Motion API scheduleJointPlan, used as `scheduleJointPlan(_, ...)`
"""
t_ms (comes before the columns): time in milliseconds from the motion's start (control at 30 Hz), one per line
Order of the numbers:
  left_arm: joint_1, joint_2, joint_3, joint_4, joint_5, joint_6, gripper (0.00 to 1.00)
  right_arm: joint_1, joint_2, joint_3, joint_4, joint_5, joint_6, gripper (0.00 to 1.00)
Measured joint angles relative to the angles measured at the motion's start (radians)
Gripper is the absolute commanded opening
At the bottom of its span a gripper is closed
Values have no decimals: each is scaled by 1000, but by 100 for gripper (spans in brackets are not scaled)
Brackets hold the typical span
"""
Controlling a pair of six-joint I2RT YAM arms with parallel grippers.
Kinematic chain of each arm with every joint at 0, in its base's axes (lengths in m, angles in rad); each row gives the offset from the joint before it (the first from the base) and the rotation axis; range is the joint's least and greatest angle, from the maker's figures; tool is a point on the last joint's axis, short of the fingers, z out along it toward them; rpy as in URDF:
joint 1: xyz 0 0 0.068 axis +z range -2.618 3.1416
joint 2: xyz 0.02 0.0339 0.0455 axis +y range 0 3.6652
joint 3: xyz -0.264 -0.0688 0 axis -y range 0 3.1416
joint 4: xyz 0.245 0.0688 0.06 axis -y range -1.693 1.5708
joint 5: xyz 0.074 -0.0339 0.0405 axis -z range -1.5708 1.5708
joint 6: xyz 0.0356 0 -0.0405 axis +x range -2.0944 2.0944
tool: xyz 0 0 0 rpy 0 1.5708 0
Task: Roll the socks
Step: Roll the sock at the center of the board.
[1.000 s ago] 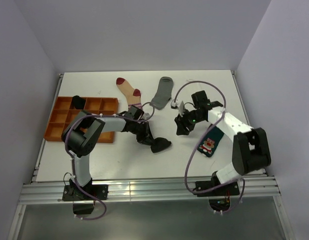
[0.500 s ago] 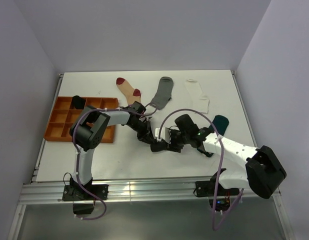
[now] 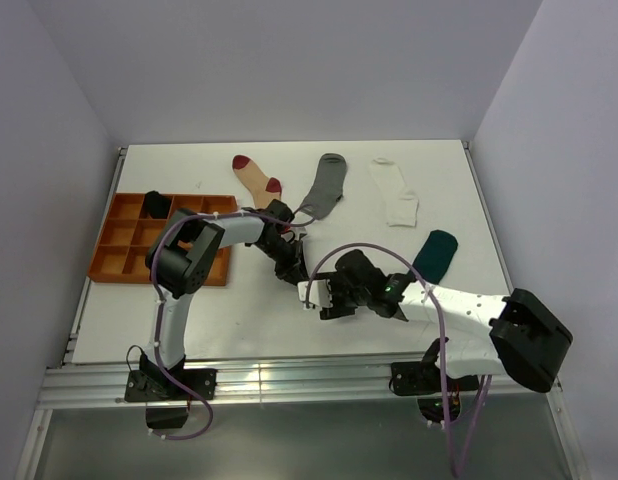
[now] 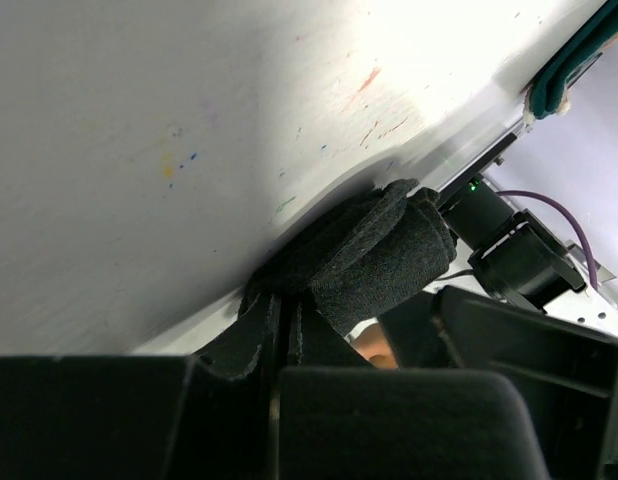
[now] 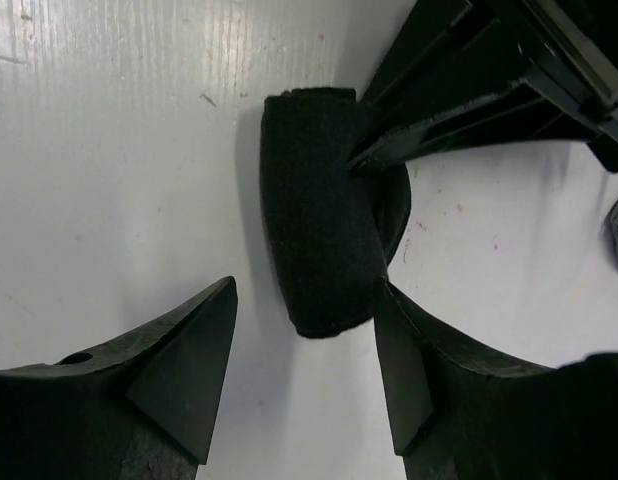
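A black sock (image 5: 324,250), rolled into a thick bundle, lies on the white table; it also shows in the left wrist view (image 4: 379,250). My left gripper (image 4: 286,312) is shut on a fold of it, and in the top view (image 3: 292,268) it is at mid-table. My right gripper (image 5: 304,305) is open and straddles the roll's near end, its right finger (image 5: 409,370) touching the roll. In the top view the right gripper (image 3: 317,296) meets the left one and hides the roll. A beige red-toed sock (image 3: 254,178), a grey sock (image 3: 325,185), a white sock (image 3: 394,192) and a dark teal sock (image 3: 435,253) lie flat.
An orange compartment tray (image 3: 119,240) stands at the left, with a black bundle (image 3: 157,203) in a back compartment. The right arm's forearm (image 3: 439,300) lies low across the table in front of the teal sock. Grey walls close in the table on three sides.
My right arm has moved a little left and toward the front, to the black roll. My left gripper has kept its hold and barely moved.
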Motion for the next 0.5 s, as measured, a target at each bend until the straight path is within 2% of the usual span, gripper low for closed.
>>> scheduleJointPlan(400,2,31,44,-53,19,42,0,53,130,3,90,103,-22,59)
scheduleJointPlan(500,2,34,50,-61,21,52,0,54,168,15,110,128,-24,51)
